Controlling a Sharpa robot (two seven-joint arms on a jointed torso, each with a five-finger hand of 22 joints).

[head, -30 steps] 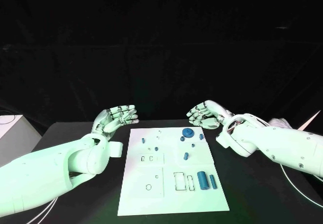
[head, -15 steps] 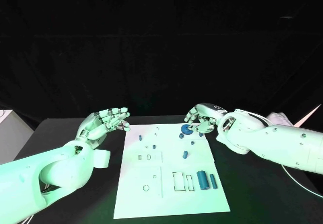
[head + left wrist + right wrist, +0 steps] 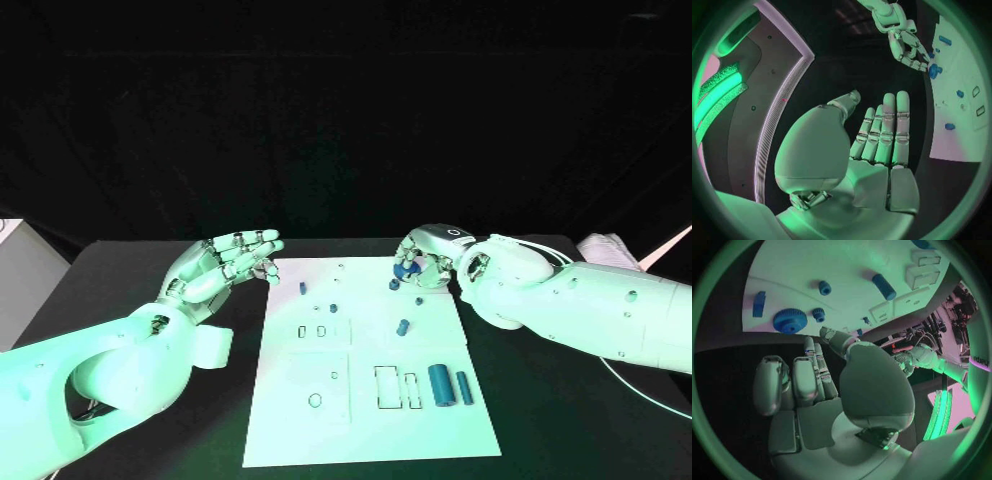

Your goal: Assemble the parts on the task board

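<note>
Parts, small and blue, lie scattered on the white task board, which you see in the head view running lengthwise away from the robot at mid-table. Two blue cylinders lie side by side near its right edge, long axes along the board. A blue gear sits at the far end, just under the right hand, whose fingers curl above it; you cannot tell if they touch.

Your left wrist view shows the left hand flat, fingers straight and apart, holding nothing.

Your right wrist view shows the gear lying free beyond the fingertips.
</note>
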